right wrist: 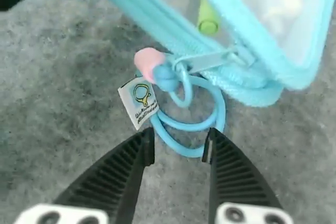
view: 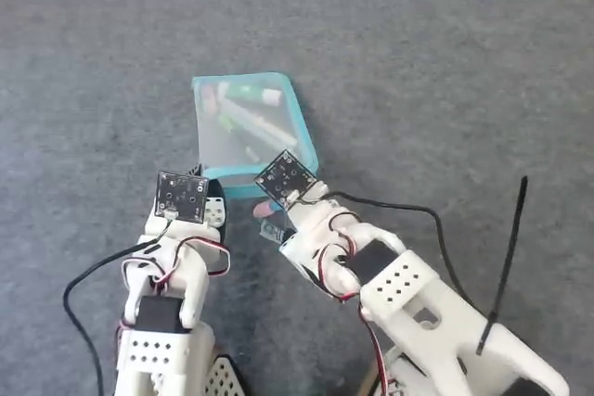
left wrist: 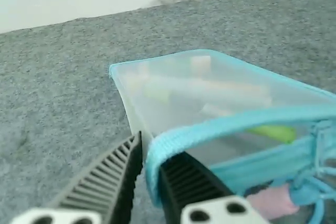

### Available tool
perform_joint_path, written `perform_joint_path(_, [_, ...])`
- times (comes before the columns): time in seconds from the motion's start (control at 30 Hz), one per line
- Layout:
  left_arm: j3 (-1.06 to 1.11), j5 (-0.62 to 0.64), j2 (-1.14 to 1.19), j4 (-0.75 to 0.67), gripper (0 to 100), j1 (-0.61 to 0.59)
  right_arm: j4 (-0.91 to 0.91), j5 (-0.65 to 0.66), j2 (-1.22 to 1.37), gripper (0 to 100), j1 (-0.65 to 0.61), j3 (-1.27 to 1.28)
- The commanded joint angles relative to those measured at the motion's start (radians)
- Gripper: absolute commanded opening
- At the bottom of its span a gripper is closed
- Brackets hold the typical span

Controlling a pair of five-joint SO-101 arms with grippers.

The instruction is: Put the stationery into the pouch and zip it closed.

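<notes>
A translucent pouch [view: 243,127] with teal edging lies on the grey mat, with pens and other stationery [view: 249,96] inside it. My left gripper [left wrist: 150,156] is shut on the near corner of the pouch's teal zipper band [left wrist: 210,129]; a green pen [left wrist: 270,132] shows through the wall behind. My right gripper [right wrist: 178,142] is open at the other end of the zipper. The blue cord loop [right wrist: 202,124] of the zipper pull [right wrist: 210,60] lies between its fingertips. A pink bead [right wrist: 148,59] and a white tag [right wrist: 138,102] hang by the pull.
Grey carpet-like mat [view: 445,90] covers the table all around the pouch, with a pale wall strip behind. Cables from the right arm [view: 436,229] trail over the mat at the front right, near an upright black strap [view: 509,248].
</notes>
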Motion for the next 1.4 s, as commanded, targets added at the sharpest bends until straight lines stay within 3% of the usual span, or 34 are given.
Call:
perform_joint_path(0.0, [-0.018,-0.02,-0.017,-0.032,1,-0.002,-0.025,-0.006,-0.045,15.7,0.036,-0.009])
perform_joint_path(0.47, [-0.022,-0.02,-0.017,-0.035,1,0.008,-0.268,-0.009,-0.035,15.7,-0.117,0.095])
perform_joint_path(0.67, [-0.025,-0.014,-0.017,-0.035,1,0.009,-0.374,-0.012,-0.033,15.6,-0.119,0.101])
perform_joint_path(0.87, [-0.036,-0.014,-0.017,-0.034,1,0.008,-0.394,-0.127,-0.033,15.5,-0.116,0.103])
perform_joint_path(1.1, [-0.036,-0.014,-0.017,-0.034,1,0.008,-0.397,-0.129,-0.033,15.8,-0.116,0.1])
perform_joint_path(1.37, [-0.036,-0.012,-0.017,-0.034,1,0.008,-0.558,-0.129,0.045,15.8,-0.116,0.115])
